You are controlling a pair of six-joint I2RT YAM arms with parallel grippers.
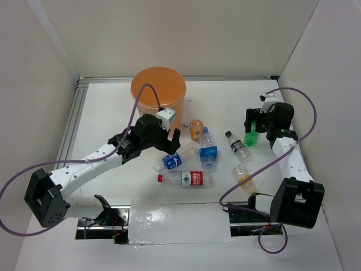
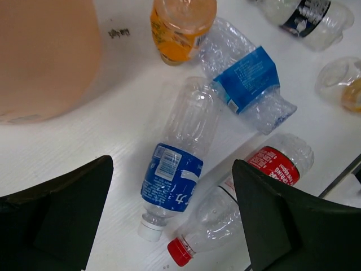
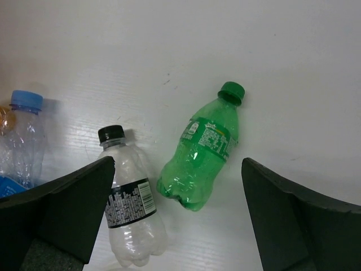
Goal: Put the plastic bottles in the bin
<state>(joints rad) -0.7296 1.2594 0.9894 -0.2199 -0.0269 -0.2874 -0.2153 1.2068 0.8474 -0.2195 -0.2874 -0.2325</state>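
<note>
The orange bin [image 1: 158, 91] stands at the back of the table; its side shows in the left wrist view [image 2: 45, 56]. My left gripper [image 2: 172, 220] is open and empty above a clear bottle with a blue label [image 2: 177, 169] [image 1: 174, 160], which lies in front of the bin. A red-labelled bottle [image 2: 254, 186] lies beside it. A crushed blue-labelled bottle [image 2: 245, 79] and an orange bottle [image 2: 180, 25] lie further off. My right gripper [image 3: 177, 217] is open and empty above a green bottle [image 3: 206, 149] and a black-capped bottle [image 3: 130, 203].
A clear bottle with an orange-yellow label [image 1: 244, 176] lies near the right arm's base. White walls enclose the table on three sides. Purple cables loop over both arms.
</note>
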